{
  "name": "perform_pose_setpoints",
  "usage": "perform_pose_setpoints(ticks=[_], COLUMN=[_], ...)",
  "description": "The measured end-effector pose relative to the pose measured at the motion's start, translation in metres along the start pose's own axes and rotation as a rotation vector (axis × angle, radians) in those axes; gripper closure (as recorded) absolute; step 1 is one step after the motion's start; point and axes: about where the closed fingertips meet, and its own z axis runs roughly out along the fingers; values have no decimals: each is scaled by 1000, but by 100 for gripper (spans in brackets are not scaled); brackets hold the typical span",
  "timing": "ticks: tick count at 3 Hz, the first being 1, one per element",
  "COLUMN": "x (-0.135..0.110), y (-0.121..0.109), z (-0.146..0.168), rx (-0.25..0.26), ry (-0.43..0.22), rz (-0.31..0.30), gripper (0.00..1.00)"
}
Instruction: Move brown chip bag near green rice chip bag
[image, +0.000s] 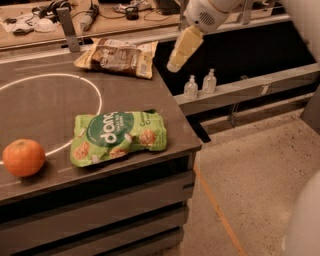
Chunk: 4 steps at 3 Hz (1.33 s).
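Observation:
The brown chip bag (118, 56) lies flat at the far right corner of the dark table (50, 105). The green rice chip bag (118, 135) lies flat near the table's front right edge. My gripper (177, 61) hangs from a white arm at the upper right, just right of the brown bag and above the table's right edge. It holds nothing.
An orange (23, 157) sits at the front left of the table. A white circle line is painted on the tabletop. Two small clear bottles (199, 85) stand on a ledge to the right. A cluttered bench runs along the back. Bare floor lies to the right.

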Motion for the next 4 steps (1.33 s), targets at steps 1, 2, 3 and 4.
perform_pose_setpoints(ticks=[1,2,3,4], x=[-23,-50,-70,-89], y=[-33,-70,-92,-100], z=[29,68,94,137], rx=[57,128,172,150], ry=[-61,-100,-124,-168], rz=[16,7,-3,44], gripper=[0,0,0,0])
